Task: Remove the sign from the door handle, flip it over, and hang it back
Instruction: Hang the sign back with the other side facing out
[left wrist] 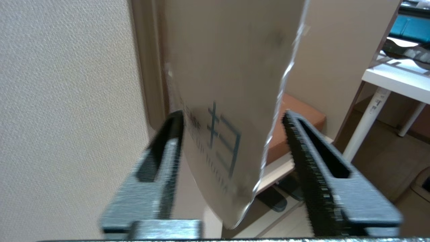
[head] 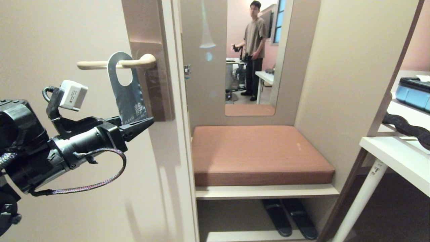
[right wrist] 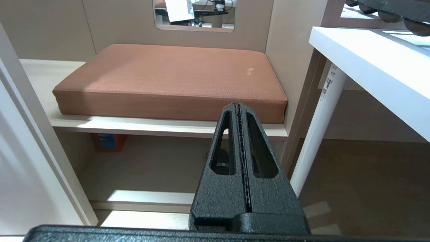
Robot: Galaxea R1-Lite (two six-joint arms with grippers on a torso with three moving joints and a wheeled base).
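Observation:
The sign (head: 129, 94) hangs by its oval hole on the cream door handle (head: 97, 64), which juts from a brown backplate (head: 153, 84). The head view shows its dark blue side with white lettering. My left gripper (head: 142, 122) is open at the sign's lower end. In the left wrist view the sign's (left wrist: 228, 67) white side with blue print hangs slanted between the spread fingers of that gripper (left wrist: 231, 116), close to one finger and clear of the other. My right gripper (right wrist: 238, 105) is shut on nothing, parked low in front of the bench.
The door (head: 67, 188) fills the left side. Right of it is a bench with a brown cushion (head: 258, 151) and black slippers (head: 289, 216) beneath. A person (head: 253, 47) stands in the mirror above. A white table (head: 396, 158) and blue case (head: 413, 94) are at right.

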